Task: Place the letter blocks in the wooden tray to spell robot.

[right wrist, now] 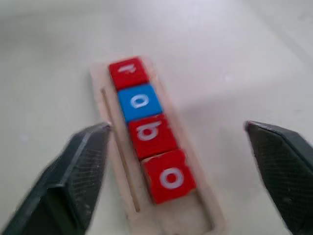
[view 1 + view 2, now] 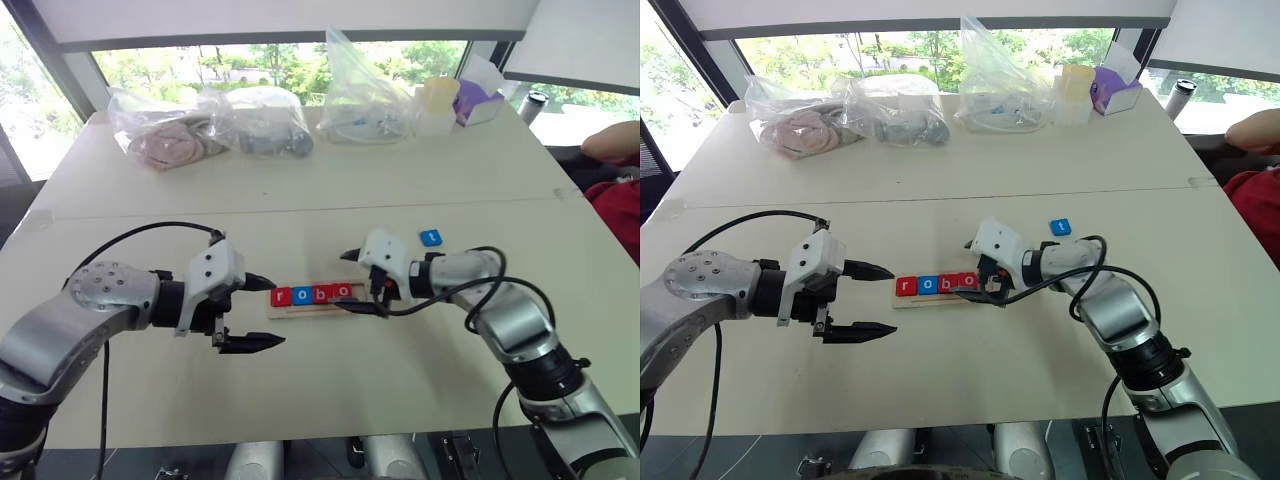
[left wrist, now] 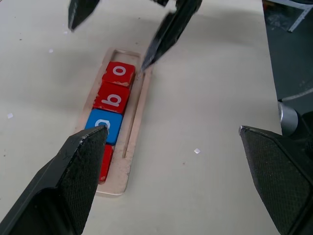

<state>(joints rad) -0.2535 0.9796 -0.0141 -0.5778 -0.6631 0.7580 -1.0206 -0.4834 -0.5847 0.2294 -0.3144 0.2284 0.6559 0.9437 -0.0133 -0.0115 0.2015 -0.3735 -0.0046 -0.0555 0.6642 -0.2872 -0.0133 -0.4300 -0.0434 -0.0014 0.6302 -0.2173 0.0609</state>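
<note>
Four flat square letter blocks [image 1: 146,132] (red, blue, red, red) sit in the pale wooden tray [image 2: 300,311]. The blue t block [image 2: 430,238] lies apart. Left gripper [image 2: 255,312] and right gripper [image 2: 352,280] both gape wide, empty.

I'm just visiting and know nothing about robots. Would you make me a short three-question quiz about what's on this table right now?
1. True or false: the wooden tray already holds all five letter blocks.
2. Which letter is on the blue block lying loose on the table? A) r B) b C) t
3. Fill in: the right gripper hovers at the tray's empty end with its jaws ____.

Key
1. False. Four blocks sit in it: red r, blue o, red b, red o.
2. C, t.
3. Open. The left gripper is open too, and neither holds anything.
</note>
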